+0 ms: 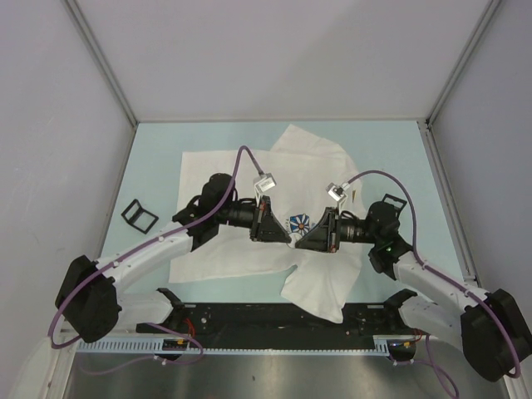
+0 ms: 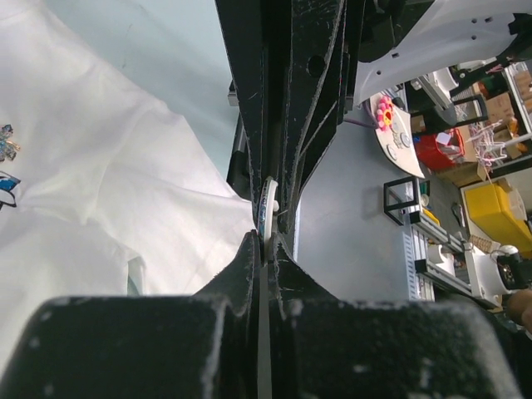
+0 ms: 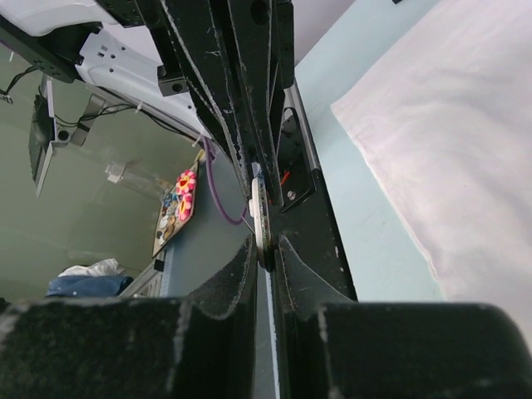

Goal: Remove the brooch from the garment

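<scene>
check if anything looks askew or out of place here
The shirt lies rumpled and crooked, one corner flopped toward the near edge. A black square frame sits loose on the table left of it. Nothing looks spilled or broken.

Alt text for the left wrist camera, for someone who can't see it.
The left gripper, shut, pinches what looks like the brooch, a thin disc seen edge-on, tip to tip with the right gripper entering from the top. The white T-shirt lies left on the pale teal table, its blue flower print at the frame edge.
</scene>
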Tool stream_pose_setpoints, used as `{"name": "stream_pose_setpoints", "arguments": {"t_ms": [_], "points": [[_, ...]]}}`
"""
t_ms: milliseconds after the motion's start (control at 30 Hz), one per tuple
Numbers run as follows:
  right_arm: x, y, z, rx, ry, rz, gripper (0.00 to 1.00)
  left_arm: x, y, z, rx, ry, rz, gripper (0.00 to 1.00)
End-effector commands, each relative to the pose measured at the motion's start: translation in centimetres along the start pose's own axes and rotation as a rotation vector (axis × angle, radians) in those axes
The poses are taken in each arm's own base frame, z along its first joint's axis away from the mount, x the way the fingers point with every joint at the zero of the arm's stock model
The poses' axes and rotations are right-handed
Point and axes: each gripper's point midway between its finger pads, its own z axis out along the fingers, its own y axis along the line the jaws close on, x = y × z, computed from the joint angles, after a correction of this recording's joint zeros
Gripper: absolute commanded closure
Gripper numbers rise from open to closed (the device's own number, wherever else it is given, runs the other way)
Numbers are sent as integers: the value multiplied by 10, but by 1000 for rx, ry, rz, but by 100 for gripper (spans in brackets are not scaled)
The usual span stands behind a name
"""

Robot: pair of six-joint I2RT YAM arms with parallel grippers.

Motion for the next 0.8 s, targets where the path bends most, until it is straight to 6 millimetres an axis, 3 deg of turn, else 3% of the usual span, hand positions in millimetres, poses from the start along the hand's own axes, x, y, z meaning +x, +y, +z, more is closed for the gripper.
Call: {"name": "stream_pose_setpoints", "arguments": {"t_ms": [0, 767], "points": [[-24, 7, 9, -12, -39, -14, 96, -12, -14, -1, 19, -16, 100, 100], [-23, -29, 23, 77, -19, 210, 98, -10, -17, -1, -48, 13, 170, 100]]}}
